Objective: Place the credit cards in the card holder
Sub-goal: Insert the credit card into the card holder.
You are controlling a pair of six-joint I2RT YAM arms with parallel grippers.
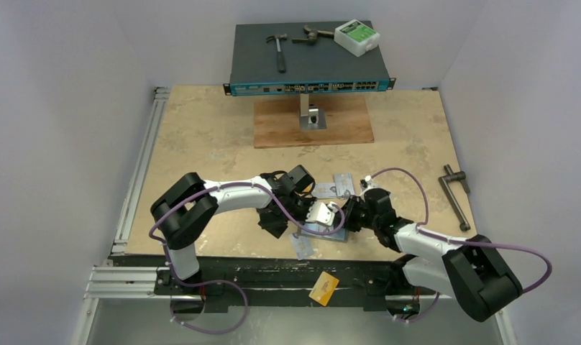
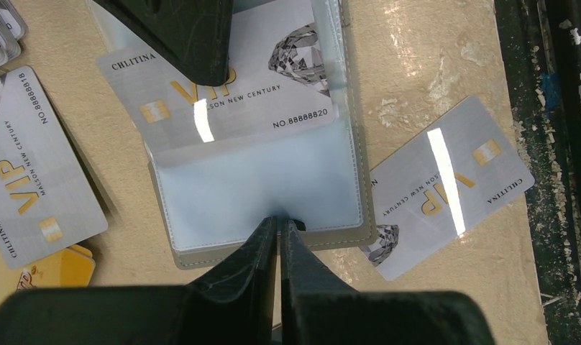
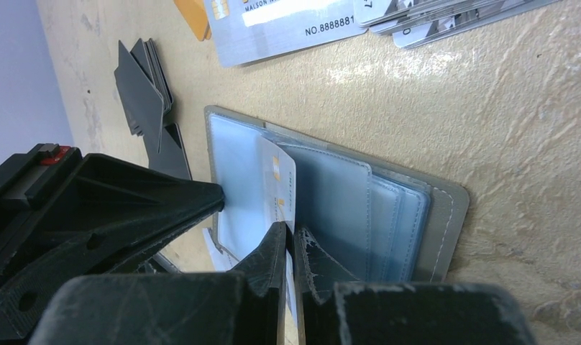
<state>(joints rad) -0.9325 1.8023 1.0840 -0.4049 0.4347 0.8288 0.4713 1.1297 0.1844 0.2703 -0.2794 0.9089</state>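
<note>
Silver card (image 2: 262, 100) gripped by right fingers (image 3: 270, 260) | card holder (image 2: 259, 183) pinched by left fingers (image 2: 253, 253)

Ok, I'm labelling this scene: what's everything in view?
card holder: one, grey with bluish sleeves, open mid-table.
silver VIP card: one, partly in the holder's sleeve.
loose silver cards: two singles plus a stack, beside the holder.
orange cards: at least two, one on near rail.
dark fanned pieces: grey, near the holder, identity unclear.
network switch: one, dark, far end, on a stand.
hammer, small tool, white-green box: one each, atop the switch.
wooden board: one, brown, under the stand.
metal crank: one, grey, table's right side.
left gripper: black, shut on holder's sleeve.
right gripper: black, shut on VIP card.
</note>
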